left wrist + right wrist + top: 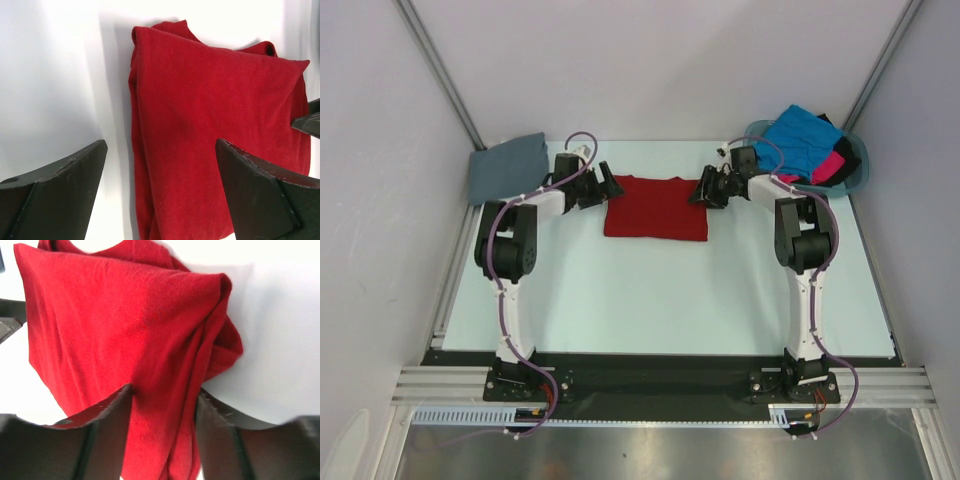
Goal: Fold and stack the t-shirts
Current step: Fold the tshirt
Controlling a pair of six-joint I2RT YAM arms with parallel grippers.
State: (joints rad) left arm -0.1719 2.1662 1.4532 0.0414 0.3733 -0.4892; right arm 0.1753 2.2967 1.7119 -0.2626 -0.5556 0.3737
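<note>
A deep red t-shirt (655, 208) lies folded flat on the table (650, 300). At its left edge the left fingers (55, 195) stand wide apart and hold nothing. At its right edge the right fingers (102, 435) are closing over a bunched fold of its cloth.

A folded t-shirt (655, 208) lies flat on the bench (650, 300), at its middle toward the far side; the left gripper (613, 185) sits at its left edge, its open fingers on either side of it; the right gripper (702, 190) is at its right edge, cloth between the fingers; another t-shirt (508, 165) lies at the far left corner; a basket (861, 165) at the far right corner holds a heap of t-shirts (805, 140).
</note>
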